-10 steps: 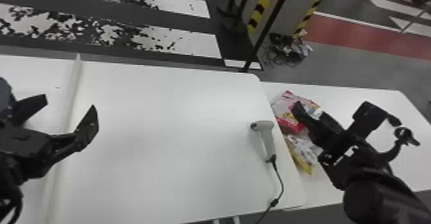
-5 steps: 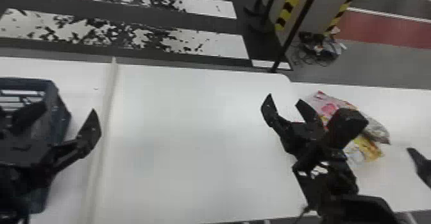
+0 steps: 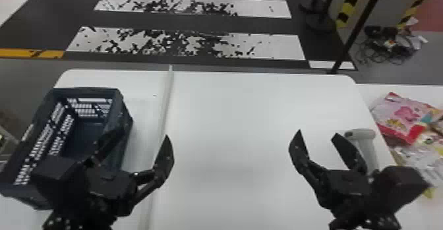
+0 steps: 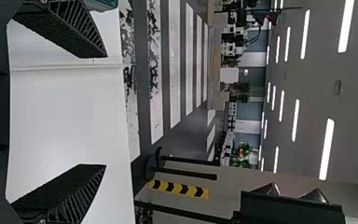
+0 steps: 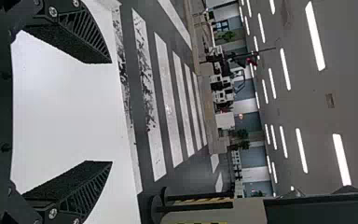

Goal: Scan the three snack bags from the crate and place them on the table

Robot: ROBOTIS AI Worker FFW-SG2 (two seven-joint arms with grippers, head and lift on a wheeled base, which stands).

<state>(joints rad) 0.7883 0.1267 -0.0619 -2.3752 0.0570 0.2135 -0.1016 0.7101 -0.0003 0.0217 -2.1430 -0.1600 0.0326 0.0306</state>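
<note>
Bags (image 3: pixel 400 115) down on the side table (image 3: pixel 422 91), just to the scanner's right, and that's the big sign of progress! They overlap in a loose heap, a pink-and-red one at the far end, silver and yellow wrapping nearer, so a firm count of three can't be made from here.

Over to the crate (image 3: pixel 123 127), well apart to the scanner's left: dark floor and slotted walls within, though the left gripper's arm blocks a part. Unloading looks finished, or very nearly so.

And the scanner (image 3: pixel 368 148) itself? Lying at the right edge of the main table (image 3: pixel 237 114), out of any grip. Left gripper (image 3: pixel 141 136), well off to the scanner's left by the crate, fingers wide apart with nothing between them. Right gripper (image 3: pixel 317 134), just beside the scanner on its left, fingers spread as well and nothing held; whether it touches the scanner, I can't tell.

So the scoreboard, as a judgement: placing looks all but done, scanning very likely done too, but no picture proves each bag has been read. If all three are in that heap, only settling the arms remains!
</note>
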